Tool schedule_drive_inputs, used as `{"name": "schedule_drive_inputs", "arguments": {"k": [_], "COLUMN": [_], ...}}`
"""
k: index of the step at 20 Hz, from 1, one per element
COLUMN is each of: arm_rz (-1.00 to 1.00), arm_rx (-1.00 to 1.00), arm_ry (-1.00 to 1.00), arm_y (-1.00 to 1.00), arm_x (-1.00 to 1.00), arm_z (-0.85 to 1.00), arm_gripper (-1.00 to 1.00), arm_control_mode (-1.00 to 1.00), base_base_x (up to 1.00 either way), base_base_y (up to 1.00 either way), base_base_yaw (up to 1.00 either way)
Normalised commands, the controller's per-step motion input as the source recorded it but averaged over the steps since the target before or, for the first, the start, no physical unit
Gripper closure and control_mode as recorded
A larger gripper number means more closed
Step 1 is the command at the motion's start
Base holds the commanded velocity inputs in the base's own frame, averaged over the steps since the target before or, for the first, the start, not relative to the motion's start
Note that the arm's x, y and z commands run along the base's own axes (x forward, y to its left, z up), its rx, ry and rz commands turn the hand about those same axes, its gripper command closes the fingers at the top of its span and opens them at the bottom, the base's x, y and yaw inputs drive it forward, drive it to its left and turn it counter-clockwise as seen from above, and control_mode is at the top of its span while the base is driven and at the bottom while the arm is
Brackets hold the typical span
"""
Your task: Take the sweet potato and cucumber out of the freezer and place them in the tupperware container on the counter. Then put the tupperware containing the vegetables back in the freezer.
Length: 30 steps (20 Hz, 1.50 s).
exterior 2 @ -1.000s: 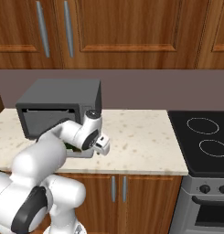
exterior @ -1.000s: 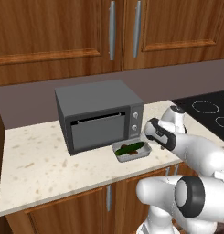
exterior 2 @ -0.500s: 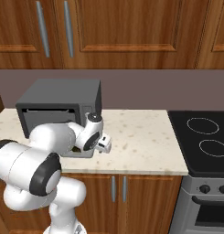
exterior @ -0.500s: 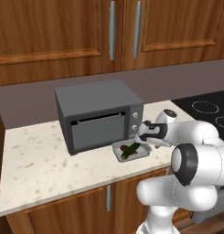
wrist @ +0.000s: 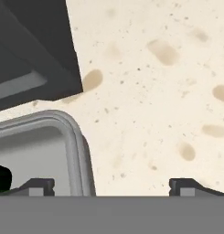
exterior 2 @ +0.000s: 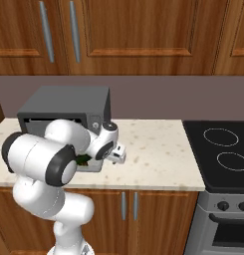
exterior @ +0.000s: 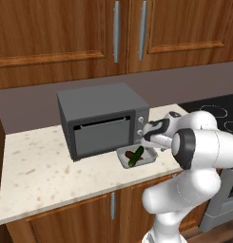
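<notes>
Left base view | cucumber [exterior: 136, 156] and sweet potato [exterior: 130, 154] in tupperware container [exterior: 122, 162], frame centre | gripper [wrist: 109, 185] wide, empty | freezer return left

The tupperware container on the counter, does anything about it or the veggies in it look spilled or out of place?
Nothing stands out. The tupperware container sits flat on the counter in front of the microwave, with the cucumber and the sweet potato inside it. The gripper is open beside the container's rim.
</notes>
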Motion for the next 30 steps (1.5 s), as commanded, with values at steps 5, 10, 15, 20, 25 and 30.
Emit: {"name": "schedule_drive_inputs", "arguments": {"k": [5,10,15,20,25,30], "arm_rz": [0.06,0.06,0.06,0.01,0.00,0.00], "arm_rx": [0.00,0.00,0.00,0.00,0.00,0.00], "arm_ry": [0.00,0.00,0.00,0.08,0.22,0.22], "arm_y": [-0.25,-0.01,0.04,0.38,0.35,0.11], "arm_x": [-0.12,0.00,-0.04,-0.34,-0.23,0.00], "arm_z": [-0.19,-0.20,-0.13,-0.17,-0.30,-0.12], "arm_gripper": [-1.00,-1.00,-1.00,1.00,1.00,1.00], "arm_control_mode": [-1.00,-1.00,-1.00,-1.00,-1.00,-1.00], "base_base_x": [0.00,0.00,0.00,0.00,0.00,0.00], "base_base_y": [0.00,0.00,0.00,0.00,0.00,0.00], "base_base_yaw": [0.00,0.00,0.00,0.00,0.00,0.00]}}
